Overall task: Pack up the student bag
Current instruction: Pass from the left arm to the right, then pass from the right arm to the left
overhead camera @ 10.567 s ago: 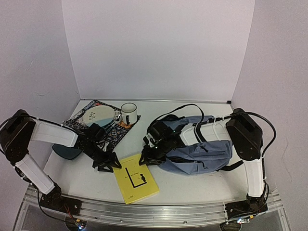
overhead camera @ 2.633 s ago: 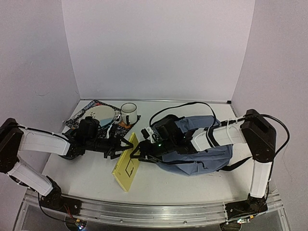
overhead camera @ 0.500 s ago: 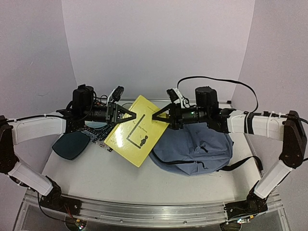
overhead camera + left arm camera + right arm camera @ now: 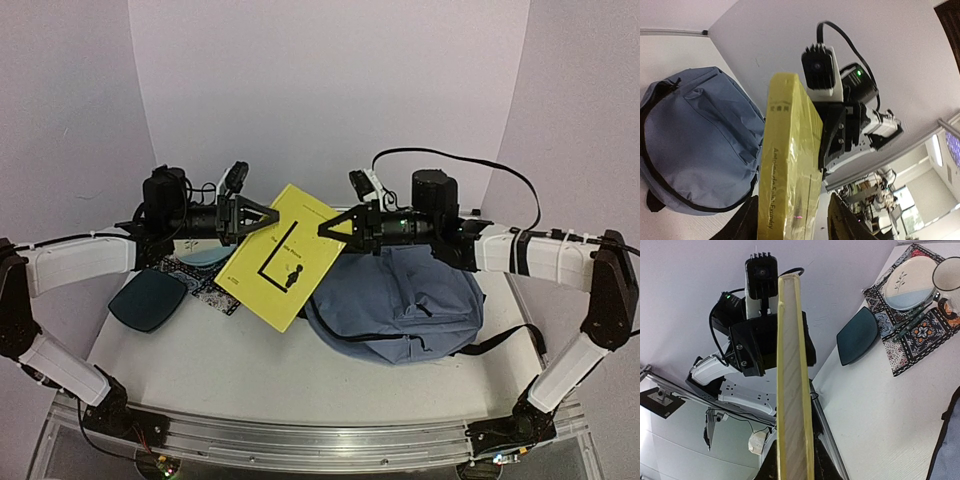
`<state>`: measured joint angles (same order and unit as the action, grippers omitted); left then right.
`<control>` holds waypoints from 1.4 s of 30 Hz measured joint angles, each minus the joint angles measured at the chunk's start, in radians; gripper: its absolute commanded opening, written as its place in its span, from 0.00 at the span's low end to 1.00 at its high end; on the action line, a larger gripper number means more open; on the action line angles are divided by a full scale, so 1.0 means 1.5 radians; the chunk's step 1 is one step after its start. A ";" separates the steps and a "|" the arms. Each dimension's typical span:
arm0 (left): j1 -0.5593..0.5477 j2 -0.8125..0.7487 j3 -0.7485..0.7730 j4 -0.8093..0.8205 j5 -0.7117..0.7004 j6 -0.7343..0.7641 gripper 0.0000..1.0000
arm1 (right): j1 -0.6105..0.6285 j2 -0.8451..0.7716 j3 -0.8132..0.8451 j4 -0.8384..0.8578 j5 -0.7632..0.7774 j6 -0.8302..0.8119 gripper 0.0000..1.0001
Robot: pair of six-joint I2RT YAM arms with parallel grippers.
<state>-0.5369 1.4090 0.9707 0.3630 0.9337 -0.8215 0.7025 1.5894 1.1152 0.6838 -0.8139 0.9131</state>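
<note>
The far part of the student bag (image 4: 400,310) is hidden under the right arm, and the plate (image 4: 909,283) and mug (image 4: 948,271) show clearly only in the right wrist view; from above, the left arm covers most of them. In that same wrist view the right gripper's (image 4: 328,229) own fingers are dark slivers at the bottom edge and hard to read. It seems to be clamped on the right edge of the yellow book (image 4: 281,256), as the top view suggests. The left gripper (image 4: 268,218) is open around the opposite edge, one finger (image 4: 746,221) on each side of the spine. The book hangs in the air between the two, tilted, its cover toward the top camera.

The table (image 4: 200,370) is white, and plain pale walls close it in at the back and on both sides. At far left lies a patterned mat (image 4: 215,292), with a dark teal tray (image 4: 148,300) just beside its near edge. Through the wrist cameras a lab ceiling with lights shows, out of focus.

The bag lies flat on the table right of centre, below and just right of the raised book. Its front pocket faces up. Its long axis runs roughly across the table, with the rounded end toward the near left and a black strap (image 4: 508,342) trailing off its right side.
</note>
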 measured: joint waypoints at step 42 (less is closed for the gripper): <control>0.031 -0.136 -0.224 0.062 -0.334 -0.256 0.85 | -0.001 0.022 -0.006 0.170 0.284 0.147 0.00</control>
<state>-0.4900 1.2053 0.6346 0.4557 0.4332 -1.2057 0.7017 1.6218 1.1065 0.9382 -0.3885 1.1336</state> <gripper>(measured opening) 0.854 0.143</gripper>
